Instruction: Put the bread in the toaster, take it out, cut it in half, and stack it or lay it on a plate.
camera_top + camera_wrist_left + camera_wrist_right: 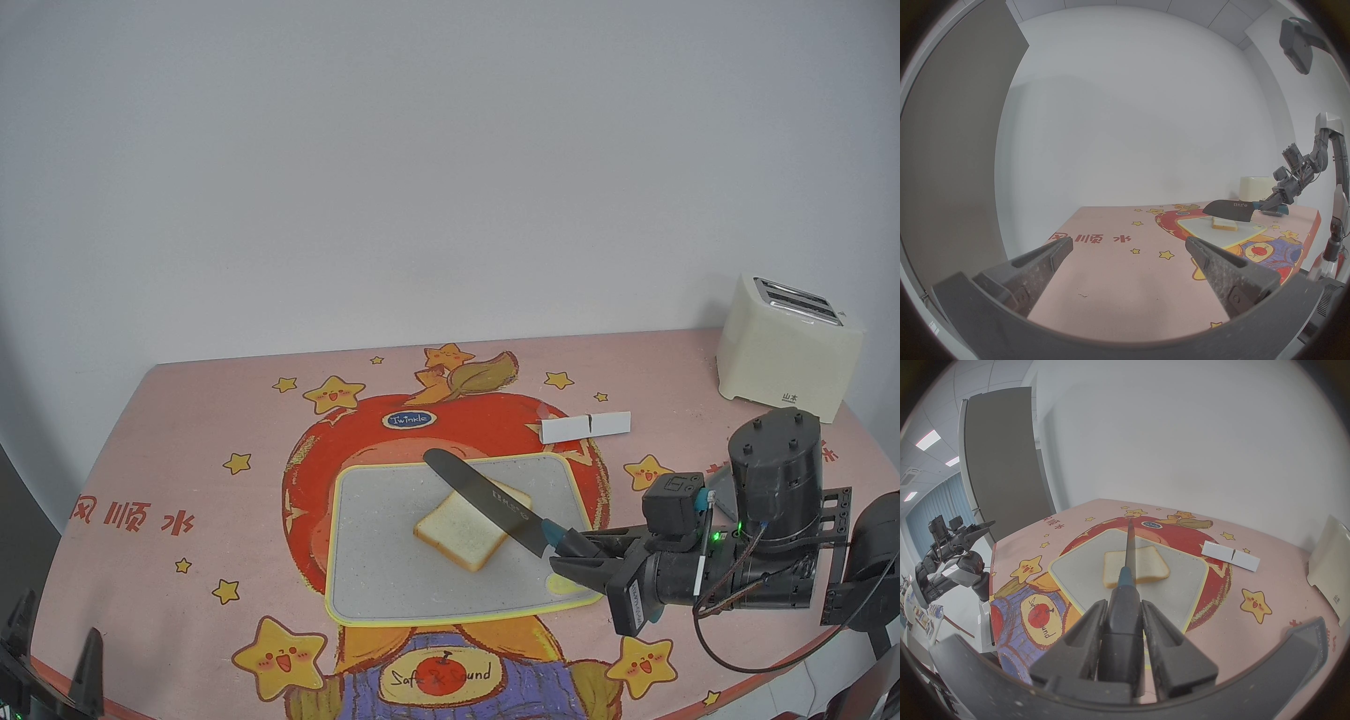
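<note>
A slice of bread [472, 528] [1136, 566] [1225, 225] lies flat on the grey cutting board [375, 562] [1078, 571] [1247, 231] in the middle of the table. My right gripper [574, 555] [1124, 611] is shut on the handle of a dark knife [487, 497] [1129, 543] [1228, 210], whose blade stretches across the middle of the slice. The cream toaster [787, 345] [1329, 566] [1256, 187] stands at the back right, its slots bare. My left gripper [1129, 255] hangs open off the table's near left corner, its fingertips [89, 656] visible there.
A white folded card [585, 427] [1231, 556] lies behind the board. The pink printed tablecloth [206, 441] covers the whole table, with open room on the left half. A wall runs close behind the table.
</note>
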{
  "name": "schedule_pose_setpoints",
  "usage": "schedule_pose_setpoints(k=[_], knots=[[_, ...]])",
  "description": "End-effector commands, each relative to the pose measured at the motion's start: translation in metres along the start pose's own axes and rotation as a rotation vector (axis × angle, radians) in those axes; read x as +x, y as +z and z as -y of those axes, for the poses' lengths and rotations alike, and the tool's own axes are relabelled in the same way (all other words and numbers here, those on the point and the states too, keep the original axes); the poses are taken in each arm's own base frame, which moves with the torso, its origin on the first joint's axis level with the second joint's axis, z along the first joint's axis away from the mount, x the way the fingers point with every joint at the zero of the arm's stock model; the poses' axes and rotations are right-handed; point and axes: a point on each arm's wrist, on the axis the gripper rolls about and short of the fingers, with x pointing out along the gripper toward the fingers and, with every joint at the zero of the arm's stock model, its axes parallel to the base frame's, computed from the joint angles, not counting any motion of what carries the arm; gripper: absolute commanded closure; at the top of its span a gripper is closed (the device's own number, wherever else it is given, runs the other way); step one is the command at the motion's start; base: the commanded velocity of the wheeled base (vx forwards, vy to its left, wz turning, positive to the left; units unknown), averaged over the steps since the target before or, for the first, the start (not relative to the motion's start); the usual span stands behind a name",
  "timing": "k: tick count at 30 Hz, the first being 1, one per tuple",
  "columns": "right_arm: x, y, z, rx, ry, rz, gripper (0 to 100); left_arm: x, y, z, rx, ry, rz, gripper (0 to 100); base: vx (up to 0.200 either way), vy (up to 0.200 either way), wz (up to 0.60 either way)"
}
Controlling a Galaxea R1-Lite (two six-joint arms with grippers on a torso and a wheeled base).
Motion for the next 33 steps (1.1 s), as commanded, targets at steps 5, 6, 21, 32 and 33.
schedule_pose_setpoints(k=[5, 6, 21, 32, 33], knots=[[-0.001, 0.0, -0.002, -0.004, 0.008, 0.003, 100, -0.004, 0.048, 0.002, -0.014, -0.067, 0.269, 0, 0.0, 0.0, 0.0], [-0.001, 0.0, -0.002, -0.004, 0.008, 0.003, 100, -0.005, 0.058, 0.002, -0.01, -0.083, 0.282, 0, 0.0, 0.0, 0.0], [-0.009, 0.002, -0.002, -0.006, 0.008, 0.026, 100, 0.034, 0.173, 0.006, -0.014, -0.346, 0.305, 0, 0.0, 0.0, 0.0], [-0.009, 0.0, -0.002, -0.005, 0.008, 0.021, 100, 0.104, 0.207, 0.016, 0.008, -0.459, 0.277, 0, 0.0, 0.0, 0.0], [-0.009, 0.0, -0.002, -0.005, 0.008, 0.018, 100, 0.112, 0.208, 0.017, 0.013, -0.483, 0.281, 0, 0.0, 0.0, 0.0]])
